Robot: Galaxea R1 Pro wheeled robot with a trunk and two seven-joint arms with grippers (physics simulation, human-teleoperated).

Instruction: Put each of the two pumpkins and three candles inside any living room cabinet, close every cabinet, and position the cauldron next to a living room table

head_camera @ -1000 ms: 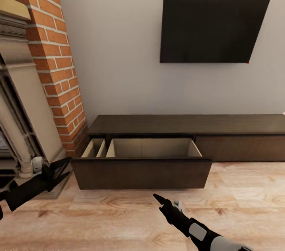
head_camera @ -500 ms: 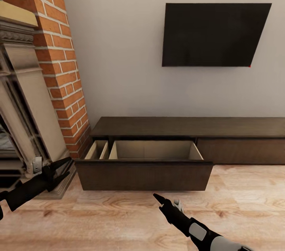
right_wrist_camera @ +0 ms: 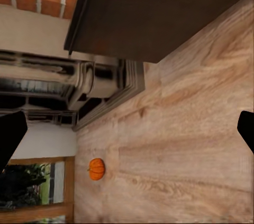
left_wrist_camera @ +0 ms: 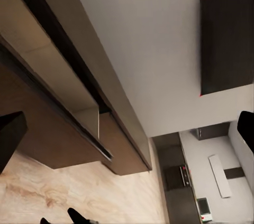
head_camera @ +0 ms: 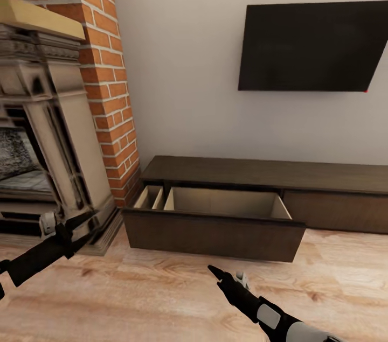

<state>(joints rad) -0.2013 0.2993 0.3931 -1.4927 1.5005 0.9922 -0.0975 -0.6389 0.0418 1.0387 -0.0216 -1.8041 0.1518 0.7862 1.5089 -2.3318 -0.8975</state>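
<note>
I see the cabinet (head_camera: 258, 180) low against the wall under the dark television (head_camera: 315, 46), and its left drawer (head_camera: 215, 226) is pulled out, with the pale inside showing. I judge it is left open on purpose, so that the pumpkins and candles can be dropped in from above without one more pull. From the head view the inside of the drawer looks empty, but its near corner is hidden by the front panel.

Both arms are held low and forward over the wooden floor (head_camera: 161, 299), which I think is a carrying posture for driving, not for reaching. The left gripper (head_camera: 81, 223) is at about 9 o'clock of the drawer, near the foot of the fireplace (head_camera: 48, 132); its fingers are spread apart and nothing is between them. The right gripper (head_camera: 215, 272) is at about 6 o'clock of the drawer; in the right wrist view its two fingers stand at the opposite edges of the picture, so it is wide open and holds nothing.

One pumpkin (right_wrist_camera: 96, 169) lies on the floor in the right wrist view, well apart from the right gripper, beyond the fireplace base and near a wood-framed window (right_wrist_camera: 37, 189). I cannot give a clock direction for it from the head view. To my judgement, no object is in the cabinet yet.
</note>
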